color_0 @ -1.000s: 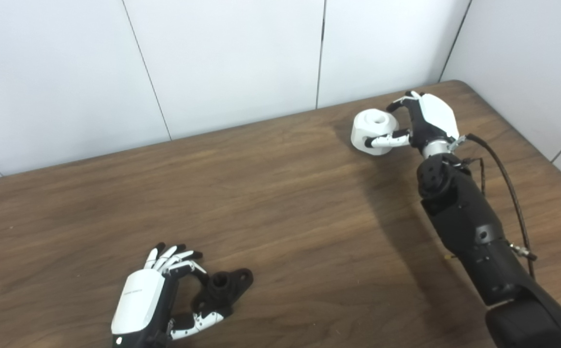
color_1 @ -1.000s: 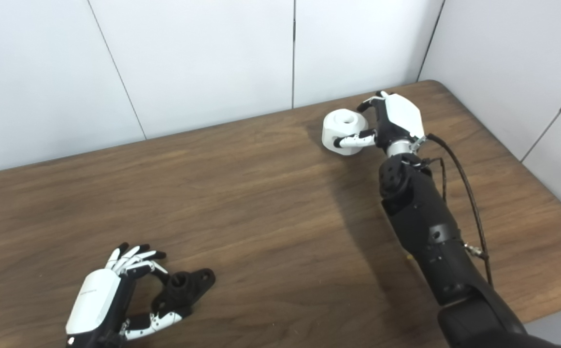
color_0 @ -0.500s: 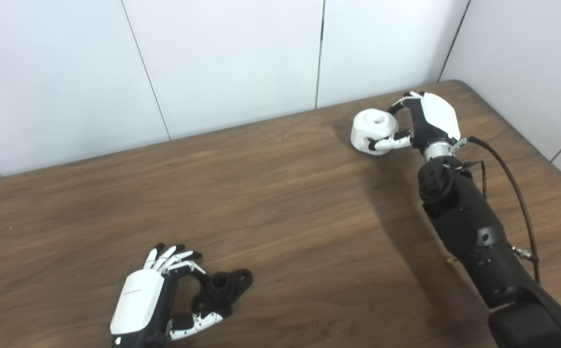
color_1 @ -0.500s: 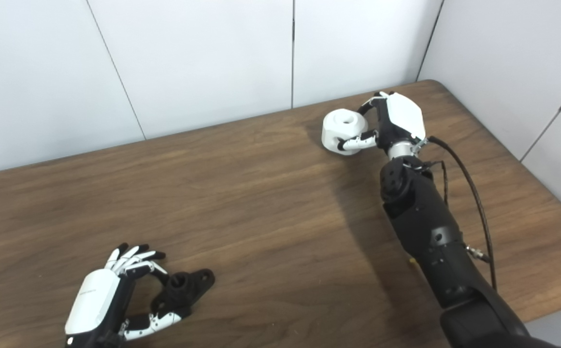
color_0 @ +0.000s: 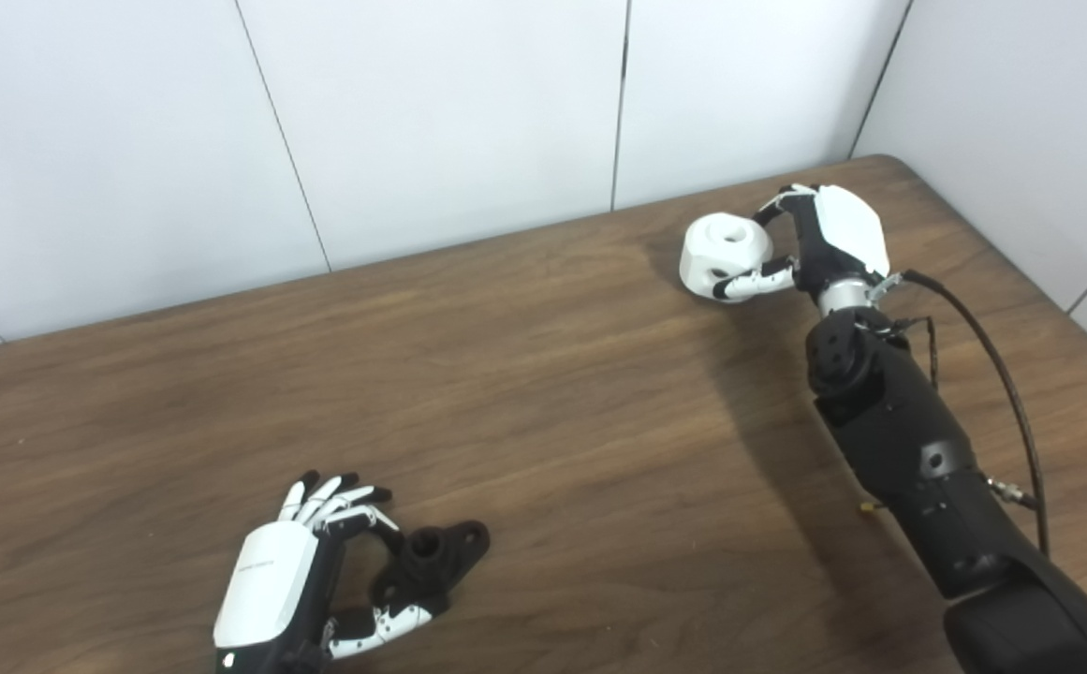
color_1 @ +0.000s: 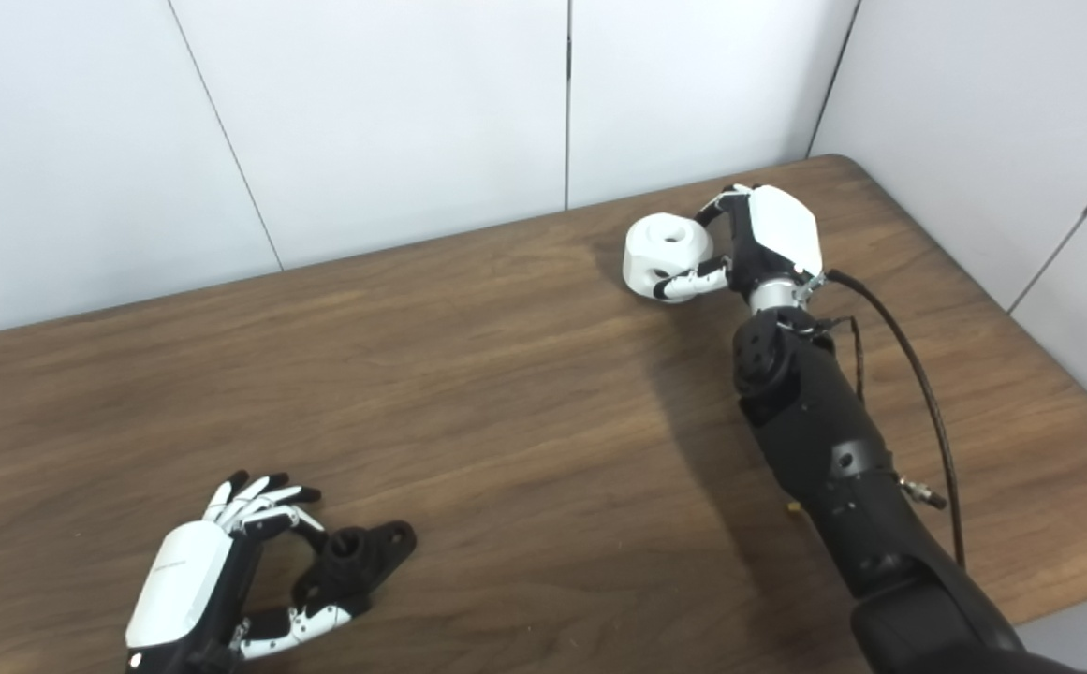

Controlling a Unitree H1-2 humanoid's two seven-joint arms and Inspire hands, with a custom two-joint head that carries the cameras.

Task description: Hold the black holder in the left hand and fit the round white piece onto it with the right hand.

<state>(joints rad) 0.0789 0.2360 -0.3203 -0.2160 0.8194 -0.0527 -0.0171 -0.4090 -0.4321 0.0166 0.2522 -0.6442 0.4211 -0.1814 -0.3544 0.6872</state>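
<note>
The right hand is closed around the white piece at about 2 o'clock on the tabletop, thumb under its near side and fingers curled over the far side. Whether the piece has cleared the wood or rests on it cannot be told. The left hand sits at about 7 o'clock, fingers spread and thumb beside the holder. The thumb looks to touch the holder's near end, and the index finger reaches its far side, so the hand counts as closed and holds the holder.

Risks, as I judge them: the piece is smooth and bulky for the hand, gripped only from one side, so it could roll out during the long carry toward 7 o'clock. The holder is small and low; a closing pinch could push it away toward 3 o'clock instead of lifting it. If it comes up tilted, its socket will not line up with the hole in the piece.

Hidden: the right fingertips behind the piece, the piece's underside, and the left palm. The left wrist is cut off at the bottom edge.
</note>
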